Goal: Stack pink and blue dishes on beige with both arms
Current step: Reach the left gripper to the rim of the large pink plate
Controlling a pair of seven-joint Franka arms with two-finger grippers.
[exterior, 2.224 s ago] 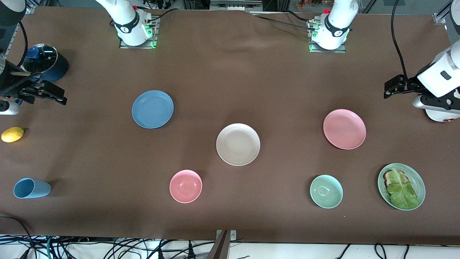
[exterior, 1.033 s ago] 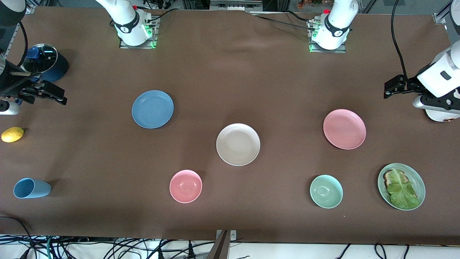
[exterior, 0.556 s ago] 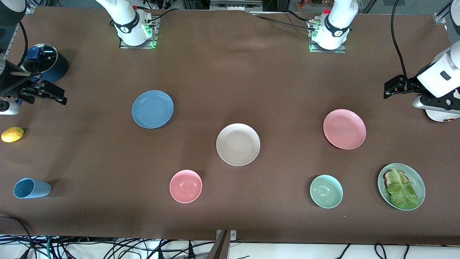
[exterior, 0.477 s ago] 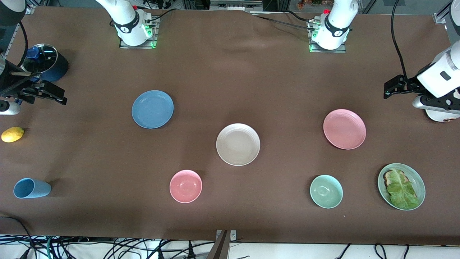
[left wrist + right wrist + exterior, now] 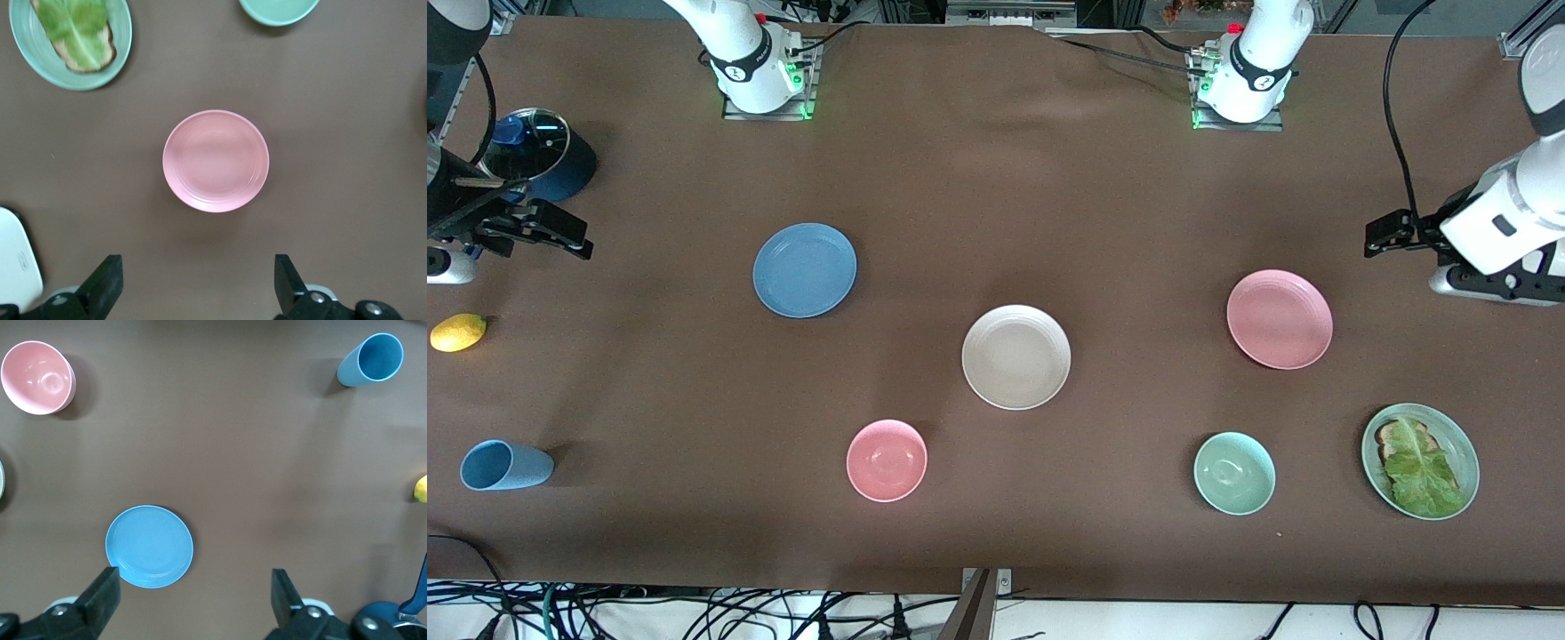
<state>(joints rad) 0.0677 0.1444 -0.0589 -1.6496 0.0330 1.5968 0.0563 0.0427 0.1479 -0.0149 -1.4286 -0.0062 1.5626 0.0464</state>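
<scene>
On table (image 5: 996, 178): three plates apart — blue plate (image 5: 805, 269), pink plate (image 5: 1279, 319), beige plate (image 5: 1016, 356); left hand (image 5: 197, 287), right hand (image 5: 193, 603) both released.

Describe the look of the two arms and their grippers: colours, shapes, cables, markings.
Both arms are glossy white with rounded jointed segments and black bands bearing a small white mark near their bases. Green lights glow at the base plates, and black cables run along them. The left gripper and right gripper are small, black and two-fingered; the wrist views show wedge-shaped black fingers on silver-screwed mounts.

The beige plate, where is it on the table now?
In the front view the beige plate lies near the table's middle, between the blue plate and the pink plate, slightly nearer the camera than both.
</scene>
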